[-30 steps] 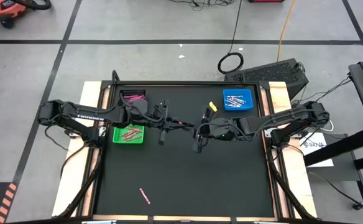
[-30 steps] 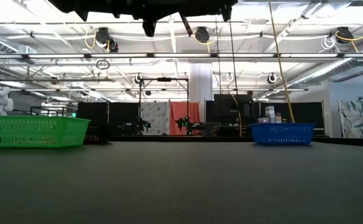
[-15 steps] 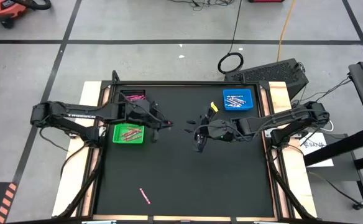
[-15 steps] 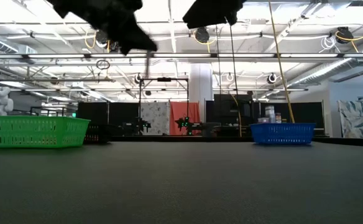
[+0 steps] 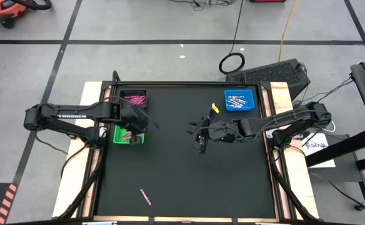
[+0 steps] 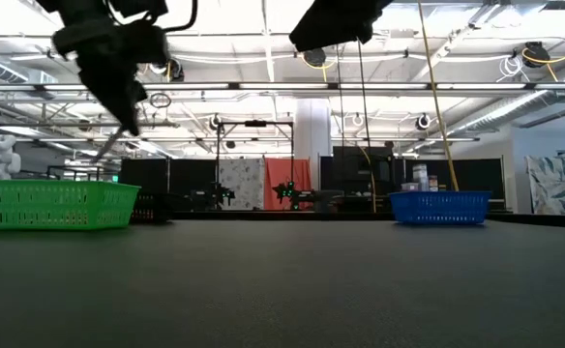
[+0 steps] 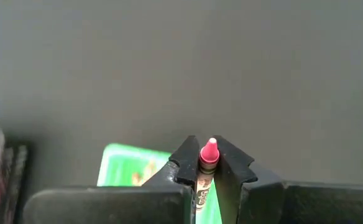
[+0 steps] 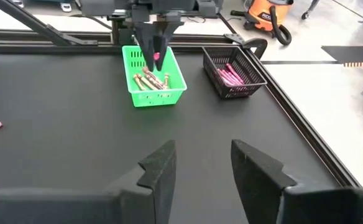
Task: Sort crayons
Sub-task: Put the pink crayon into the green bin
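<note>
While the sort runs: one pink crayon is clamped in the left gripper above the green tray.
Right gripper: fingers apart, mid-table.
Left: stray crayon near the table's front edge.

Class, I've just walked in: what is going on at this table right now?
Two robot arms are sorting crayons into small trays. The left end effector is shut on a pink crayon and hangs above the green tray, which holds several crayons. The right end effector waits open over mid-table. One pink crayon lies loose near the table's front edge.
</note>
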You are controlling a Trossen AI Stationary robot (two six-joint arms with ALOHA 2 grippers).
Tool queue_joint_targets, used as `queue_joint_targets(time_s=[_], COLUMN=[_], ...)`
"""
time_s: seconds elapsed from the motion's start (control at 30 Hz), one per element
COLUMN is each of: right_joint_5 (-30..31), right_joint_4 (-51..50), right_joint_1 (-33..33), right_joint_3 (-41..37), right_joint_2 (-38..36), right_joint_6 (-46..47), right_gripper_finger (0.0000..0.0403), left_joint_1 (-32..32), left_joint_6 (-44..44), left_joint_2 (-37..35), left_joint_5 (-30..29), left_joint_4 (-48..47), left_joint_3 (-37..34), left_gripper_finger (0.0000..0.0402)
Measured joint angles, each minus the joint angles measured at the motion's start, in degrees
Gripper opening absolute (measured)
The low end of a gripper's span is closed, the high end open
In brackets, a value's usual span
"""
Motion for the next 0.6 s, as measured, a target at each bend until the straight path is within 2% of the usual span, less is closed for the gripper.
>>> queue_joint_targets(time_s=[0.37, 0.6], right_joint_5=[0.00, 0.00], right_joint_4=[-0.01, -0.01], right_joint_1=[0.00, 0.00], right_joint_3=[0.00, 0.00], right_joint_2=[0.00, 0.00], right_joint_6=[0.00, 0.02], right_gripper_finger=[0.0139, 0.0139], left_joint_1=[0.01, 0.01], left_joint_6=[-0.86, -1.07], left_joint_2=[1.26, 5.20], left_joint_5=[-0.23, -6.86], left_joint_4=[-15.53, -16.74], left_joint_3=[0.00, 0.00], left_gripper_finger=[0.0028, 0.0029])
